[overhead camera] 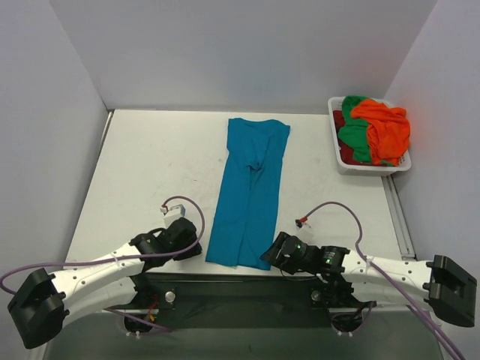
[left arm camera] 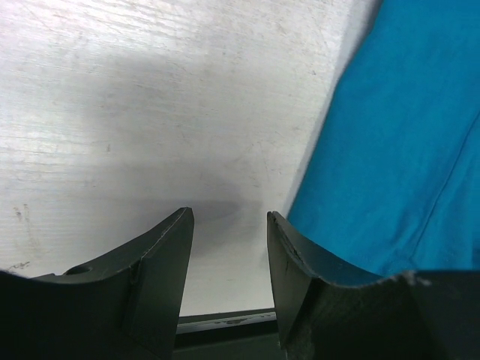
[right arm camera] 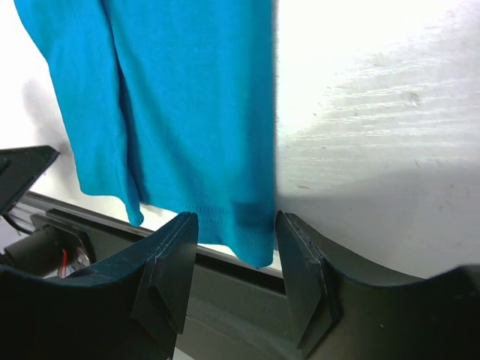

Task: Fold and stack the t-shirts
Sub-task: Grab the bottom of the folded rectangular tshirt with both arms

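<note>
Both arms lie low and stretched along the near edge of the table (overhead camera: 150,172), reaching inward toward each other from their outer corners. The left arm (overhead camera: 90,274) ends just beside the near left corner of the teal shirt (overhead camera: 251,187). The left gripper (left arm camera: 229,216) has its jaws apart over bare table, with the cloth's edge against the outside of one finger. The right arm (overhead camera: 390,270) ends at the shirt's near right corner. The right gripper (right arm camera: 234,216) also has its jaws spread, and the hem corner sits in the gap, not pinched.

That makes two arms, two grippers and one basket (overhead camera: 365,169). There are four shirts. The teal one lies flat mid-table as a long narrow strip running from far to near. The orange shirt (overhead camera: 386,127), green shirt (overhead camera: 352,135) and dark red shirt (overhead camera: 339,120) are heaped in the basket at the far right corner.
</note>
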### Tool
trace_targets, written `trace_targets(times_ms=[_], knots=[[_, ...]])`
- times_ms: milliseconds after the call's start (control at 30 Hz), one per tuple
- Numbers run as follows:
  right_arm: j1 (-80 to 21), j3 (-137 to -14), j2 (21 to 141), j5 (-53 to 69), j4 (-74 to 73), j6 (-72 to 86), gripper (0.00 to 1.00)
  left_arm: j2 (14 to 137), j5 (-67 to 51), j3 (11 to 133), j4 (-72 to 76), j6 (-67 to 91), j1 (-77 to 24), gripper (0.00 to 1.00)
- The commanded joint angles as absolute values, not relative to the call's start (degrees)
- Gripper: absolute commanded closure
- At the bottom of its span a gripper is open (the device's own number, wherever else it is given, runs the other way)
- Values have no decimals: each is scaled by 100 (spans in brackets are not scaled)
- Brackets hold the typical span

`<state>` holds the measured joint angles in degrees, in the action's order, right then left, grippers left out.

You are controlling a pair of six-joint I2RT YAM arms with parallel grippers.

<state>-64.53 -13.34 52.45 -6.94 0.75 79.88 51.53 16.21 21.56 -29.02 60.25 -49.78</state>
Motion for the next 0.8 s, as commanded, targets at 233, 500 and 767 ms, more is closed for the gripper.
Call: trace_targets(times_ms=[233,500,767], knots=[[-6574,-1099,5563,-1037,-1090,8648,62,5247,800,1872,-2400,5555,-5124,41],[-6583,-1081,5590,-976,-1099,8692,74,5484,800,1837,-2452,5642,-5405,43],[-6583,-1186,5397,-993,-1432,8534,84,5660,721,1863,-2233,5669,-5660,51]])
